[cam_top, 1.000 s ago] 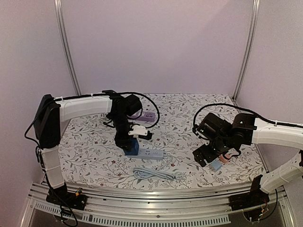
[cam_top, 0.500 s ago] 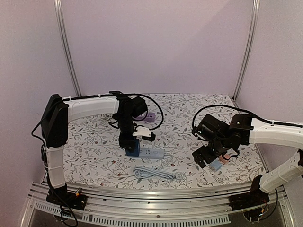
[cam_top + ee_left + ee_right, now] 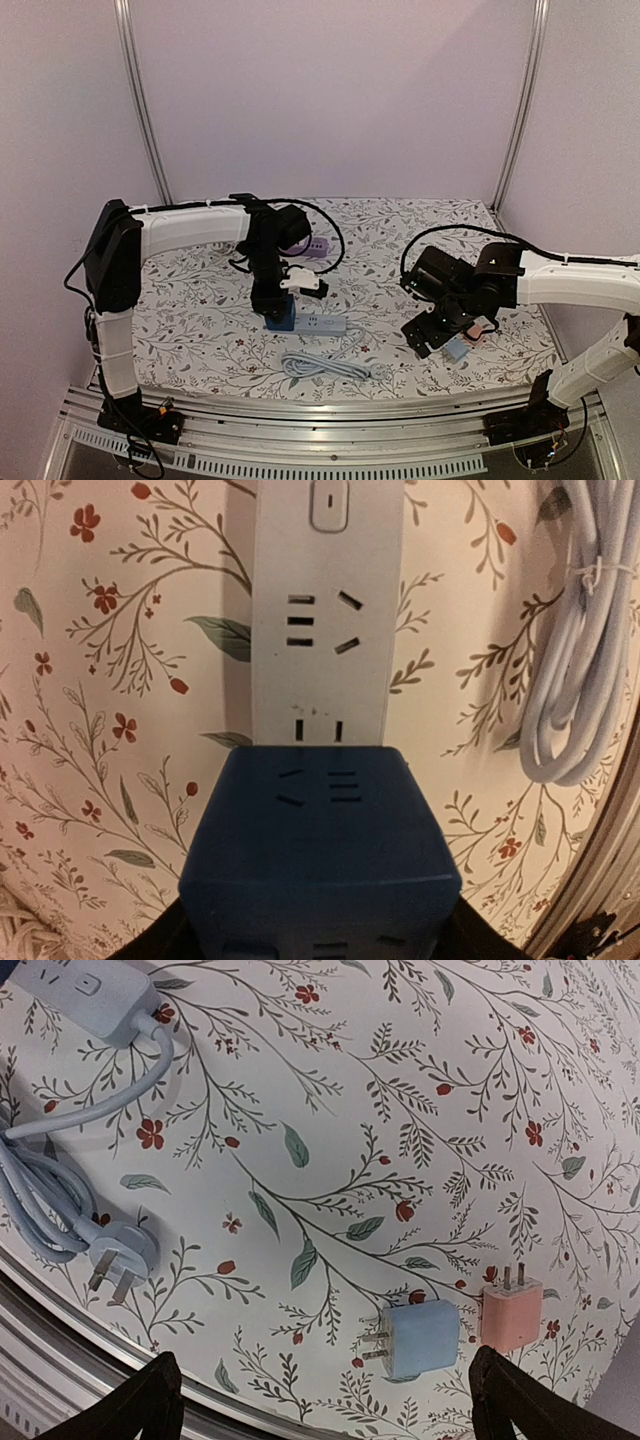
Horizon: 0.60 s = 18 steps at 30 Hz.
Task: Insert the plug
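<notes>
My left gripper (image 3: 270, 298) is shut on a dark blue cube plug (image 3: 282, 314), which stands on the left end of the white power strip (image 3: 320, 324). In the left wrist view the blue cube (image 3: 320, 850) covers the strip's near end, and the strip (image 3: 325, 610) runs away from it with free sockets and a switch. My right gripper (image 3: 438, 334) is open and empty, hovering above the table. A light blue plug (image 3: 422, 1338) and a pink plug (image 3: 510, 1312) lie flat below it, near its right finger.
The strip's coiled white cable (image 3: 325, 368) lies in front of the strip, and its three-pin plug (image 3: 120, 1258) lies near the table's front edge. A purple socket block (image 3: 312, 246) lies at the back. The metal front rail (image 3: 320, 410) borders the floral cloth.
The left arm has shifted its posture slightly while the blue cube stays at the strip's end. The right gripper has sunk a little above the two small plugs.
</notes>
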### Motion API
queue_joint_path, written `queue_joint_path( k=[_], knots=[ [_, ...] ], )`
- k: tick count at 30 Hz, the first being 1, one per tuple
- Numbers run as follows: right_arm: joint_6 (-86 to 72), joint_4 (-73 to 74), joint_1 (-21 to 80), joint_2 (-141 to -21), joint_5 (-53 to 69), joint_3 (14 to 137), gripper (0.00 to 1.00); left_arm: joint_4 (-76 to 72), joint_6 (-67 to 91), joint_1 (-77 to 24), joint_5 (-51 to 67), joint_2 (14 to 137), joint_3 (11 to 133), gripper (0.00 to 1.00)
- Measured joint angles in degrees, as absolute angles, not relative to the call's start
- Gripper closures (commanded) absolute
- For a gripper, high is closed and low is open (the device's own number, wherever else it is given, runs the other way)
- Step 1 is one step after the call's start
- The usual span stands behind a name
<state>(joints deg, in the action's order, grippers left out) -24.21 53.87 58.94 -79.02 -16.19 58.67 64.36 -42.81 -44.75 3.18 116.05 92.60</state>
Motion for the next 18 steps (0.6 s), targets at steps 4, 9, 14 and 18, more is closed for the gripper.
queue_joint_path(
  k=[4,9,14,18],
  knots=[
    [-24.4,53.9,58.9,-79.3,-16.3,59.1,0.01,64.0,-42.0,-44.8,3.2,115.8,92.3,1.00],
    [-24.6,54.0,59.0,-80.1,-16.8,60.5,0.01,64.1,-40.6,-44.7,3.1,115.8,92.4,1.00],
    [-25.1,54.3,59.0,-81.9,-18.1,62.5,0.01,64.7,-38.7,-44.7,3.0,116.4,93.5,1.00],
    [-25.6,54.9,59.0,-82.8,-19.4,63.6,0.01,65.5,-36.9,-44.7,3.0,117.4,95.0,1.00]
  ],
)
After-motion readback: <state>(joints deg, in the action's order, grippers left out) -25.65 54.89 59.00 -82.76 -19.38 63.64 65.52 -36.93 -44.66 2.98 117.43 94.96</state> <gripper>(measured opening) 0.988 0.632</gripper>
